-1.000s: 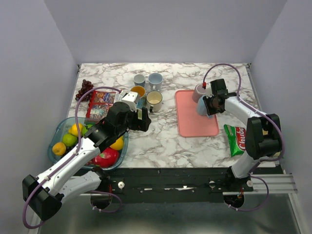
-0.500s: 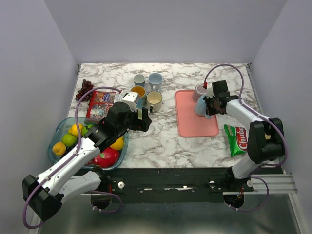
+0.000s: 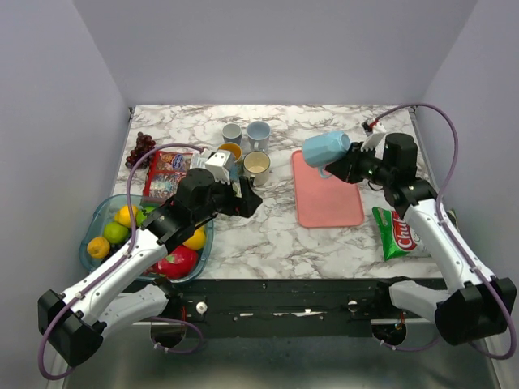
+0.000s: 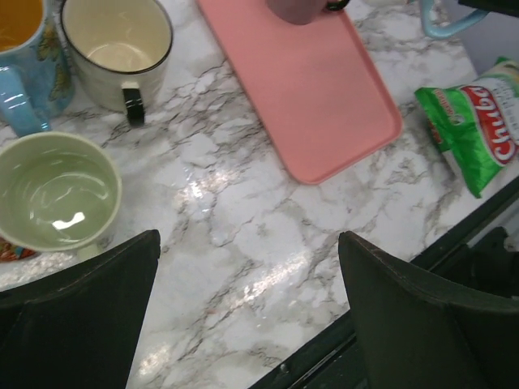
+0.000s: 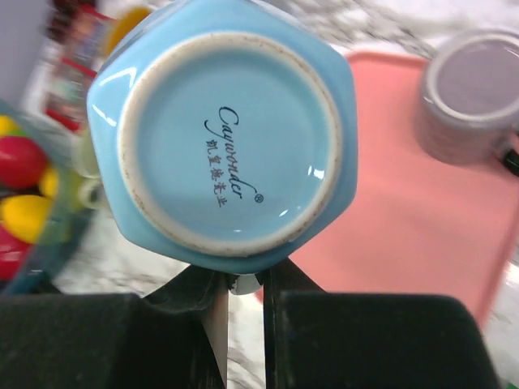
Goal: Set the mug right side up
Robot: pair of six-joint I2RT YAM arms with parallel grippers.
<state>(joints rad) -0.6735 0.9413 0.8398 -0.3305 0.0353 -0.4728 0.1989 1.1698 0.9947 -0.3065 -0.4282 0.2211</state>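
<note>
Clamps the blue mug (image 3: 326, 148) in the right gripper (image 5: 243, 284), up in the air above the far end of the pink tray (image 3: 328, 203), tipped sideways with its base toward the wrist camera. Hides mouth and handle behind that base. Finds a purple mug (image 5: 474, 97) upside down at the tray's far corner, near end bare. Spreads the left gripper (image 4: 247, 243) wide above open marble table (image 3: 268, 235), beside a green cup (image 4: 53, 190).

The tray (image 3: 328, 203) lies on the tabletop (image 3: 268, 235), right of the middle. The mug (image 3: 326, 147) is up in the air over the tray's far end. A second mug (image 5: 470, 97) stands on the tray. The chips (image 3: 395, 231) lie just right of the tray. Cups (image 3: 256, 164) stand to its left. The bowl (image 3: 91, 228) sits at the near left.
</note>
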